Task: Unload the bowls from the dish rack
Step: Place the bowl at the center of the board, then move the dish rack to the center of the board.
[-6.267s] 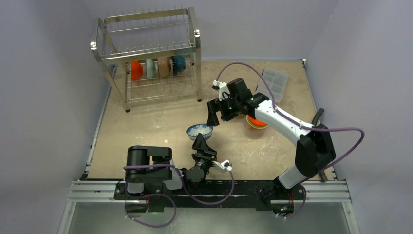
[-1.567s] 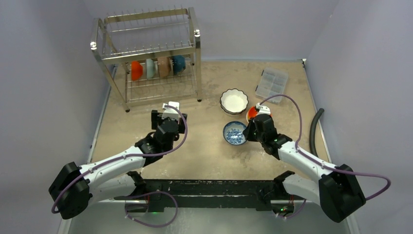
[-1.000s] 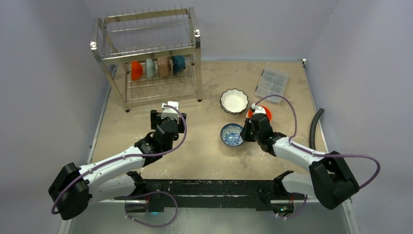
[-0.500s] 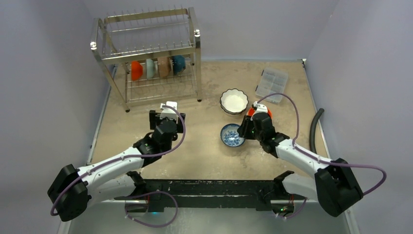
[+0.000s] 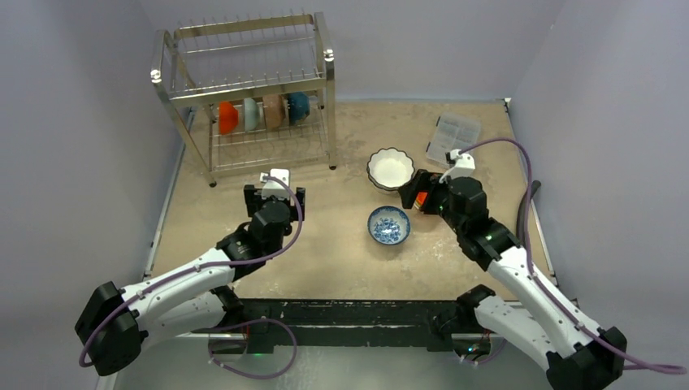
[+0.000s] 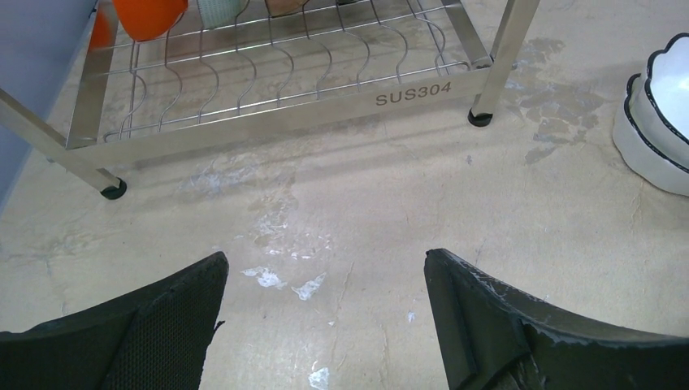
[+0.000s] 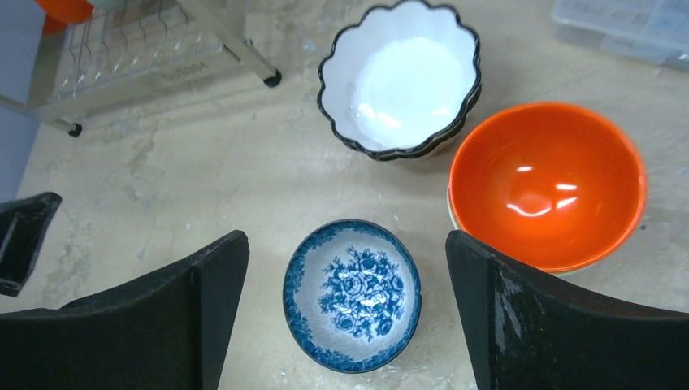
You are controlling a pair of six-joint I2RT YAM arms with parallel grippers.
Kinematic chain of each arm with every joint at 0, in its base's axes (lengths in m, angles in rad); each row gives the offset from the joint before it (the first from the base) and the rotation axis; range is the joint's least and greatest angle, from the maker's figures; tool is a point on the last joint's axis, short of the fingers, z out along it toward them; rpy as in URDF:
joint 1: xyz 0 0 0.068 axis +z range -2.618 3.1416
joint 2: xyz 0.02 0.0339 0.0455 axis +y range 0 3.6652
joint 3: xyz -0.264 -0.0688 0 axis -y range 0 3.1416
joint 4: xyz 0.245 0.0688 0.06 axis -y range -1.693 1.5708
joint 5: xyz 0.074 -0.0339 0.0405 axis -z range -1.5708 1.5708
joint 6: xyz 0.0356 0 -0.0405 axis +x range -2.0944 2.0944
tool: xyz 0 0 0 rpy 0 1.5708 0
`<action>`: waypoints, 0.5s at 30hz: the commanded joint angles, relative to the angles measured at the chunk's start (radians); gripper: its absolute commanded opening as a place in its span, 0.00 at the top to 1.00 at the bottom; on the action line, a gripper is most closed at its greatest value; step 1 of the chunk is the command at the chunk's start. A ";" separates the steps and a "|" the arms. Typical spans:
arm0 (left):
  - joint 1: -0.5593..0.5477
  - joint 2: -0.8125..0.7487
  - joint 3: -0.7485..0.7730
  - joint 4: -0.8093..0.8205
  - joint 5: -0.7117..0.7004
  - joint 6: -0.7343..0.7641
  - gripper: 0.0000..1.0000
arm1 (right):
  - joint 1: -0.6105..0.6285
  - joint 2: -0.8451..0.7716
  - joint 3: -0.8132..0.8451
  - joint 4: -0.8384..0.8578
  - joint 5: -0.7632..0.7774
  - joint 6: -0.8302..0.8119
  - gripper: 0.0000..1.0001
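We count 4 bowls left on edge in the lower tier of the shiny 2-tier steel wire dish rack: orange bowl, pale bowl, tan bowl and dark teal bowl. Unloaded on the beige tabletop sit white scalloped bowls, seemingly 2 stacked, a glossy orange bowl and a blue-flowered bowl. Our right gripper hangs above that last one, jaws apart and empty. Our left gripper, equally wide and empty, faces the rack. We judge the unloading roughly half done.
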 commanded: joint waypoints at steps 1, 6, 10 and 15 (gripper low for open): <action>0.016 -0.011 0.032 -0.001 0.004 -0.043 0.10 | 0.001 -0.056 0.115 -0.110 0.081 -0.060 0.04; 0.056 0.001 0.059 0.010 0.054 -0.068 0.09 | 0.001 -0.125 0.206 -0.172 0.155 -0.115 0.01; 0.107 0.049 0.076 0.047 0.119 -0.086 0.09 | 0.001 -0.184 0.237 -0.172 0.215 -0.173 0.01; 0.199 0.122 0.108 0.109 0.240 -0.121 0.09 | 0.002 -0.240 0.213 -0.113 0.293 -0.269 0.01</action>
